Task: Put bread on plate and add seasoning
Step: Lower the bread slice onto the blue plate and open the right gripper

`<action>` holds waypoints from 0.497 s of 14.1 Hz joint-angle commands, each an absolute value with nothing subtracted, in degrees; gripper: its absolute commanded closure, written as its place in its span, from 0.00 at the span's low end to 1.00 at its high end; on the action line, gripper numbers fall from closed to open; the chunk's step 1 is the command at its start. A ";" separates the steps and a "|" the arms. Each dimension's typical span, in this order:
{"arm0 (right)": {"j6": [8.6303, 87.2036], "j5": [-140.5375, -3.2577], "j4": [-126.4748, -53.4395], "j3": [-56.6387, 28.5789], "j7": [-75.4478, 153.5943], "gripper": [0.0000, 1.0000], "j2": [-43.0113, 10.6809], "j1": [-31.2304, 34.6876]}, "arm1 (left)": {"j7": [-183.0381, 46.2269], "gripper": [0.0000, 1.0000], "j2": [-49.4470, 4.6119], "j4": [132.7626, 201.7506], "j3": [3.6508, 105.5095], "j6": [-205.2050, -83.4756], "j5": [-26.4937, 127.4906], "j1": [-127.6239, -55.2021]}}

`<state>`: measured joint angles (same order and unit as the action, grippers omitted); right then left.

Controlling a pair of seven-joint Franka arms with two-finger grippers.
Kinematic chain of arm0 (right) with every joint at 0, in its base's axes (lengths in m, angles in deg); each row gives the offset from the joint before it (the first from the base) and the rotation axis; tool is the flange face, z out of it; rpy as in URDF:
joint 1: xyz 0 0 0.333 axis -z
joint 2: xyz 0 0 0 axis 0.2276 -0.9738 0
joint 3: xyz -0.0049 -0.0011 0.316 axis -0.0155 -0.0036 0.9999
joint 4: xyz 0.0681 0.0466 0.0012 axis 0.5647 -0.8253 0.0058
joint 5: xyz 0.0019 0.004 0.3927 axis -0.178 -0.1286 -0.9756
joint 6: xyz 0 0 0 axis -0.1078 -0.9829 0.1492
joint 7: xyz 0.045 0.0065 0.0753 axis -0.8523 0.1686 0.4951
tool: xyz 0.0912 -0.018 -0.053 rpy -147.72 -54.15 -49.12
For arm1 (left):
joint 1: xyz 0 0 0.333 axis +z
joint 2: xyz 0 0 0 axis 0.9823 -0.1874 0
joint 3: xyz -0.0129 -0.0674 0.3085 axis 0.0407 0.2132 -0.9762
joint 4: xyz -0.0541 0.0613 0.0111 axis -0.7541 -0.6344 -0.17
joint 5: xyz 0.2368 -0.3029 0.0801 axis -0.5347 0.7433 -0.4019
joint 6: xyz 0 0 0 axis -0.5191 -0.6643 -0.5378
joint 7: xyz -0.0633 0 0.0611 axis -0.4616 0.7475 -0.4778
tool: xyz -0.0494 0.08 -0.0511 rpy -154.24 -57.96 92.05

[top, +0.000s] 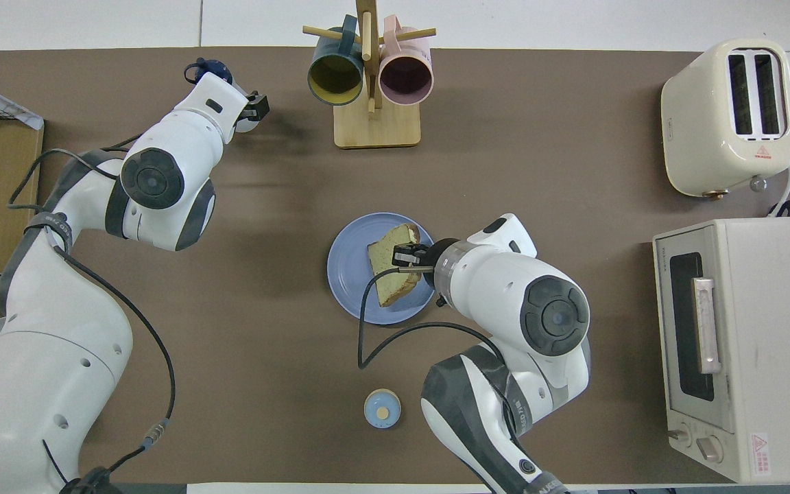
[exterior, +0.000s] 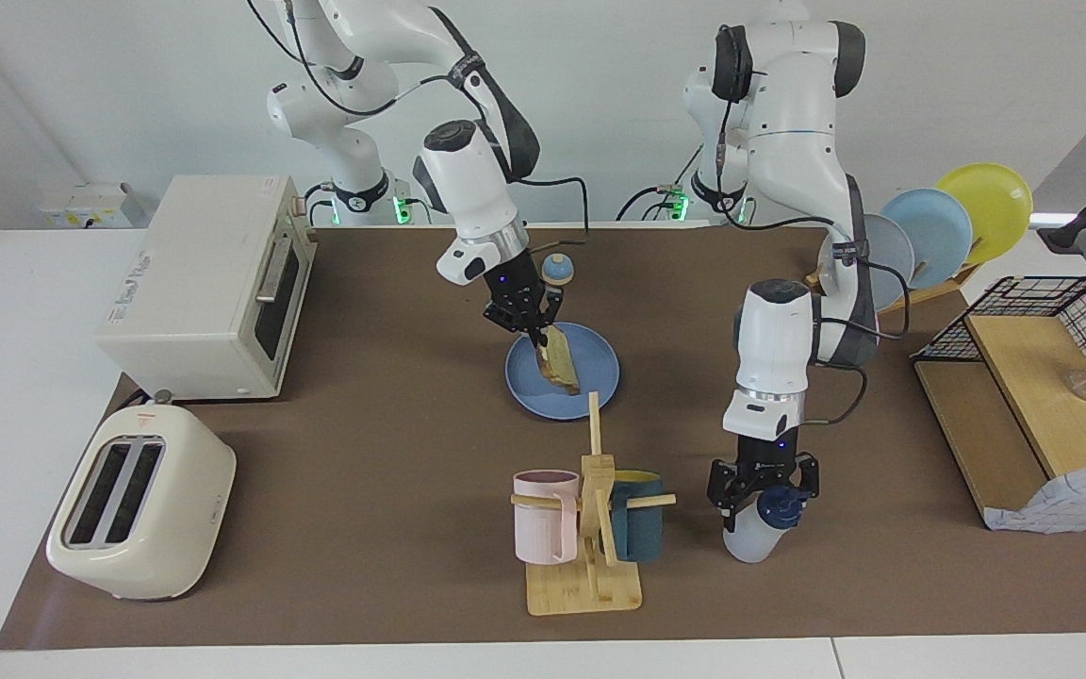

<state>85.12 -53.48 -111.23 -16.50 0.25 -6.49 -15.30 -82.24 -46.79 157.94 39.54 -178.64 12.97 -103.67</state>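
The bread [exterior: 562, 368] leans tilted on the blue plate [exterior: 590, 382] in the middle of the table, its lower edge resting on the plate. My right gripper [exterior: 537, 340] is shut on the slice's upper edge; in the overhead view the same gripper [top: 407, 260] sits at the bread [top: 388, 274] over the plate [top: 347, 274]. The seasoning [exterior: 752, 533], a whitish bottle with a dark blue cap [top: 211, 68], stands upright beside the mug stand toward the left arm's end. My left gripper [exterior: 762, 483] is down around the bottle just under its cap.
A wooden mug stand [exterior: 590, 528] with a pink and a dark teal mug stands farther from the robots than the plate. A small blue bell [exterior: 559, 271] sits nearer to the robots. Toaster [exterior: 142, 514] and toaster oven [exterior: 204, 283] fill the right arm's end; plate rack [exterior: 939, 226] and wire shelf [exterior: 1033, 396] the left arm's.
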 commanded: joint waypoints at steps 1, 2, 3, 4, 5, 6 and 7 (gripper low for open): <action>85.80 -54.49 -111.11 -16.13 4.43 0.00 -5.83 -14.01 | -82.76 1.00 -48.13 156.76 39.51 -180.68 12.62 -102.93; 85.71 -54.40 -110.75 -16.13 4.88 0.00 -6.01 -12.70 | -82.58 1.00 -48.39 157.02 39.60 -182.51 12.53 -102.23; 85.71 -54.06 -110.57 -16.13 5.32 0.00 -6.01 -12.08 | -82.67 1.00 -48.39 157.20 39.69 -182.96 12.62 -102.22; 85.36 -53.97 -110.22 -16.22 5.84 0.00 -6.01 -11.81 | -82.67 1.00 -48.39 157.20 39.69 -183.06 12.62 -102.22; 85.27 -53.96 -109.96 -16.13 5.94 0.00 -6.01 -11.29 | -82.67 1.00 -48.39 157.20 39.69 -183.14 12.62 -102.14; 85.27 -53.79 -109.87 -16.13 5.94 0.00 -6.10 -11.19 | -82.76 1.00 -48.31 157.02 39.69 -183.06 12.62 -102.14; 85.27 -53.70 -109.35 -16.22 6.03 0.00 -6.18 -11.19 | -82.84 1.00 -48.22 156.94 39.69 -182.80 12.62 -102.22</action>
